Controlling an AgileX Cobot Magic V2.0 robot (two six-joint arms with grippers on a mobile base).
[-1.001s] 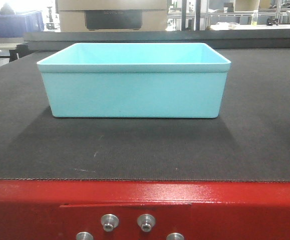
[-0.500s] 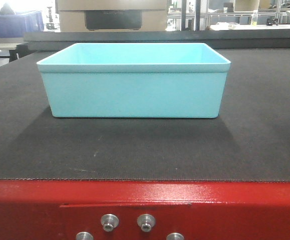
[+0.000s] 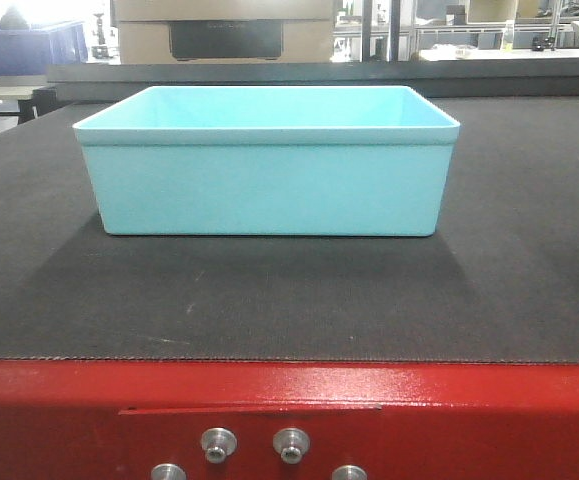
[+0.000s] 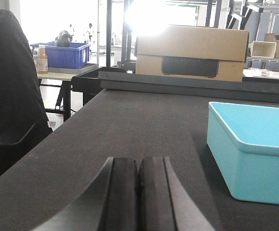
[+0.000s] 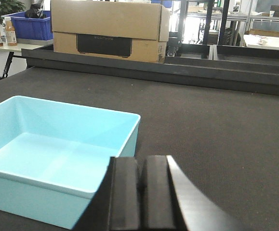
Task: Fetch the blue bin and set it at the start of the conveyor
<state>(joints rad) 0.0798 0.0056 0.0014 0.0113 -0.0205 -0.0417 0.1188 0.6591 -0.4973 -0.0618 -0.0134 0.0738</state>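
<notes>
The blue bin (image 3: 267, 165) sits upright in the middle of the front view, resting flat on the dark grey belt of the conveyor start (image 3: 289, 300), whose red end frame (image 3: 289, 420) with silver bolts (image 3: 219, 443) fills the bottom of the frame. Its interior looks empty: only smooth pale walls and a bare floor show in the right wrist view, where the tub (image 5: 57, 154) takes up the lower left. In the left wrist view the same tub (image 4: 252, 149) sits at the right edge. The left gripper (image 4: 139, 197) rises from the bottom centre of its view with its two dark pads pressed together and nothing between them, hovering over bare belt just left of the bin. The right gripper (image 5: 141, 197) is likewise clenched on nothing, its pads meeting at the bottom centre, just beside the bin's near right corner. Beyond the belt, a cardboard box (image 5: 108, 31) stands across the top of the frame, and a dark blue crate (image 5: 26, 24) sits on a table in the upper left with something dark inside, beside two bottles (image 5: 10, 32).
</notes>
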